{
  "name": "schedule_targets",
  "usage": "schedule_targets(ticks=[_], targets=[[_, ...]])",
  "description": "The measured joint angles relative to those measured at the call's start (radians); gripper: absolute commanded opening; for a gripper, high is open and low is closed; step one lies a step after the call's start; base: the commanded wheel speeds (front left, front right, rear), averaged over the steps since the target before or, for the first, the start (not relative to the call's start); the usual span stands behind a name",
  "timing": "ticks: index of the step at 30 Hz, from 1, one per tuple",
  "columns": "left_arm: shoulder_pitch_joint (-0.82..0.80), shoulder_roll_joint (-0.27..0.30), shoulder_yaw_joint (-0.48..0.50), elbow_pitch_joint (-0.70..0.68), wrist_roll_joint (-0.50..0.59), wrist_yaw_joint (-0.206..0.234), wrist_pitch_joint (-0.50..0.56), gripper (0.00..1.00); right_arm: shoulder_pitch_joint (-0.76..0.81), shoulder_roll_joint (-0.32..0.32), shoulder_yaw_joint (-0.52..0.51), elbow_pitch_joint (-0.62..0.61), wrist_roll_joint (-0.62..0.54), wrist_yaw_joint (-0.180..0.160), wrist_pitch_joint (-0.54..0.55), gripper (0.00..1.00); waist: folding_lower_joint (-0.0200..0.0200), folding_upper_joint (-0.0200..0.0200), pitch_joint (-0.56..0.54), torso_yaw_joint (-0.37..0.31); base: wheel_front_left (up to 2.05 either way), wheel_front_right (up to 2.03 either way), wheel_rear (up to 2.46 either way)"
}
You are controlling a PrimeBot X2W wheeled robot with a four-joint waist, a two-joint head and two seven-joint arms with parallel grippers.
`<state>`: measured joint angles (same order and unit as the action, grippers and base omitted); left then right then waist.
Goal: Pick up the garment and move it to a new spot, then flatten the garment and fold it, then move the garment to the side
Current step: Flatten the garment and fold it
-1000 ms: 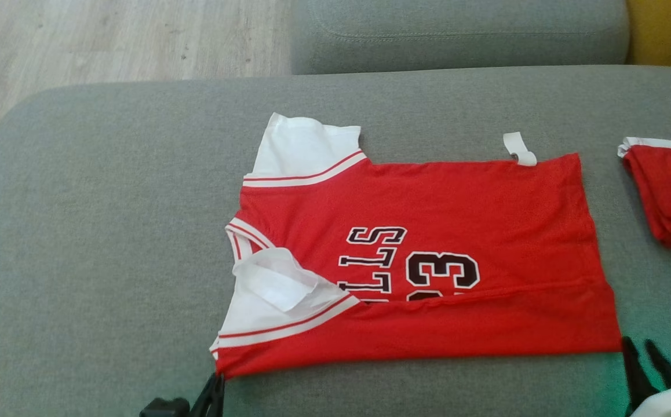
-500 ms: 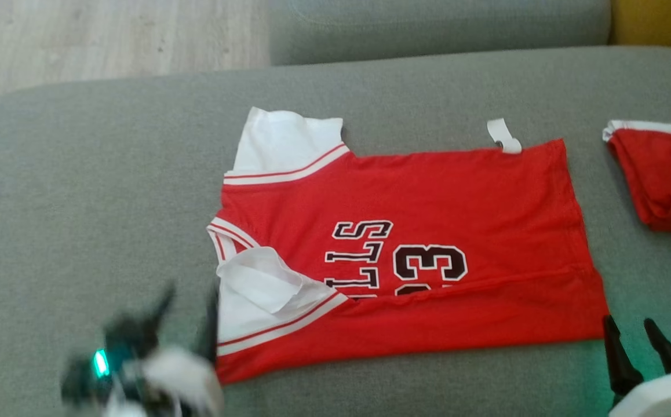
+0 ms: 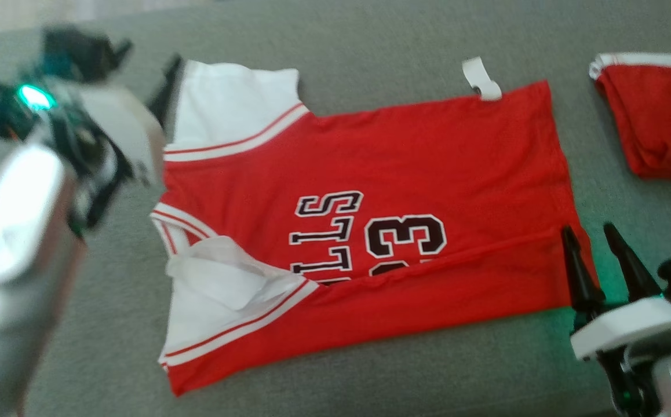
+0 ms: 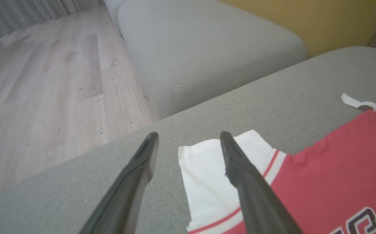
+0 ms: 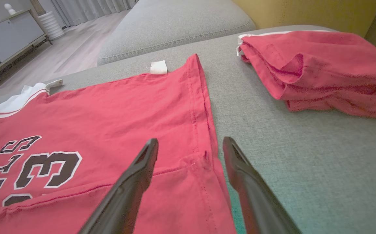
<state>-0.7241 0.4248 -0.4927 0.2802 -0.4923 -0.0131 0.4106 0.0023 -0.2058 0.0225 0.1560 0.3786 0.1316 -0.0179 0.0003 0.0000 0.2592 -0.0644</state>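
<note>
Garment [image 3: 405, 168]: red jersey with white sleeves, lying flat on the grey sofa seat [image 3: 370, 35], its near long edge turned up over the lower part of the black print. You have it between your two end effectors. Left end effector [image 4: 188, 138]: fingers spread wide, holding nothing, straddling the outer corner of the far white sleeve [image 4: 207, 169], with one finger over the sleeve and the other over bare seat. It does not touch the cloth. Right end effector [image 5: 189, 143]: also wide and empty, straddling the hem edge at the fold, with one finger above red cloth and the other above the seat. A white tag [image 5: 158, 67] sticks out at the far hem corner, ahead of it. A second red garment [image 5: 321, 65], folded, lies ahead and to its right, apart from the first. Wooden floor [image 4: 45, 81] shows beyond the left end effector.
</note>
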Motion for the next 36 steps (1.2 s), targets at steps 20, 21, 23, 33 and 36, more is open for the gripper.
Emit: schedule_targets(ticks=[20,21,23,33,36], targets=[[-0.343,0.053,0.001,0.423,-0.107,-0.094,0.327,1.0,-0.153,-0.028,0.091,0.017,0.045,0.0,-0.062,1.0,-0.0002,0.0,0.212,-0.173,0.0,0.0,0.0],[-0.343,0.053,-0.002,0.429,-0.106,-0.094,0.328,1.0,-0.156,-0.028,0.091,0.02,0.046,0.0,-0.062,1.0,-0.0002,0.0,0.216,-0.178,0.0,0.0,0.0],[-0.343,0.058,-0.014,0.434,-0.106,-0.101,0.331,1.0,-0.157,-0.028,0.093,0.025,0.046,0.0,-0.069,1.0,-0.0003,0.0,0.223,-0.185,0.0,0.0,0.0],[-0.364,0.075,-0.022,0.446,-0.105,-0.101,0.327,0.88,-0.166,-0.028,0.098,0.045,0.054,0.0,-0.079,1.0,-0.0003,0.0,0.241,-0.202,0.0,0.0,0.0],[-0.364,0.074,-0.023,0.448,-0.117,-0.101,0.34,0.0,-0.179,-0.028,0.097,0.05,0.054,0.0,-0.088,1.0,-0.0004,0.0,0.24,-0.201,0.0,0.0,0.0]])
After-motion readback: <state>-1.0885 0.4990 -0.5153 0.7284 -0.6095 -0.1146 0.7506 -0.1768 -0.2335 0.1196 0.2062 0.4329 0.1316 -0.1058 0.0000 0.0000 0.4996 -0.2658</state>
